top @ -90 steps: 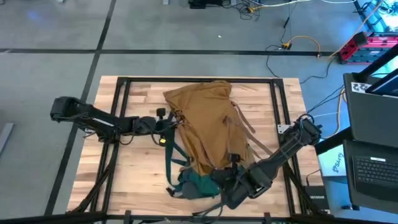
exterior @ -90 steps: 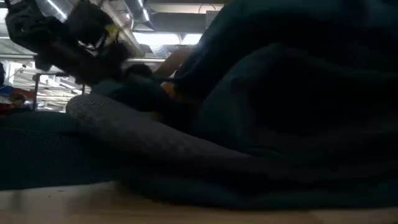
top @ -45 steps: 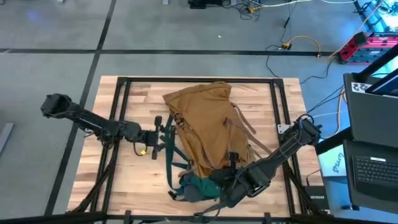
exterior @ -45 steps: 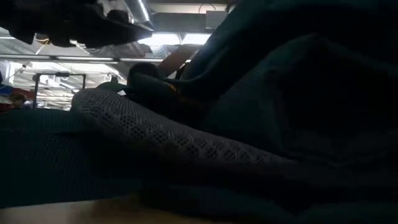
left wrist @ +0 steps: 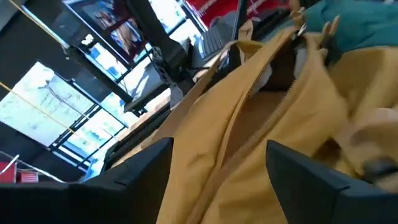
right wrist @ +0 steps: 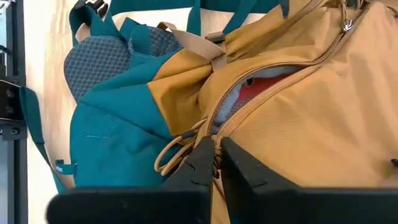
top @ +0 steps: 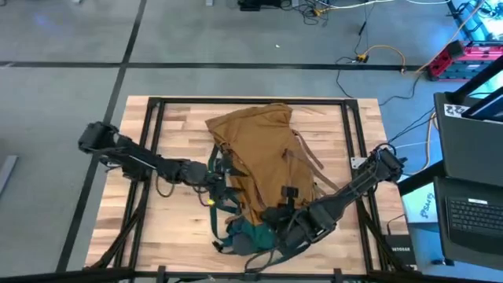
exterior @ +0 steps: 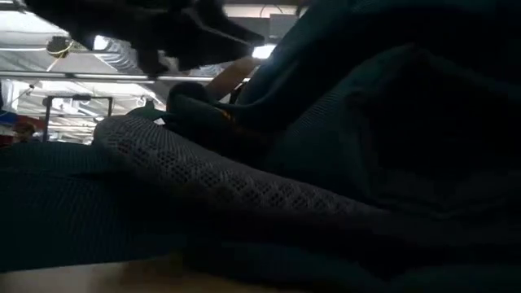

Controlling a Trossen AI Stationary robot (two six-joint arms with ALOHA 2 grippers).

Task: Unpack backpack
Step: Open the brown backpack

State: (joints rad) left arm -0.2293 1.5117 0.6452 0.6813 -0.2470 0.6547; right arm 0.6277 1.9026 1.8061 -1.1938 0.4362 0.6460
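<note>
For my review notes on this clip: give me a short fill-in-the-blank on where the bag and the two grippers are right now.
1. The backpack lies on the wooden ____.
2. In the right wrist view, the right gripper is closed on the backpack's ____.
3. Through the part-open zip something ____ in colour shows inside.
4. The left gripper is at the backpack's side with its fingers ____.

Missing words: table; zipper; red; open
</note>
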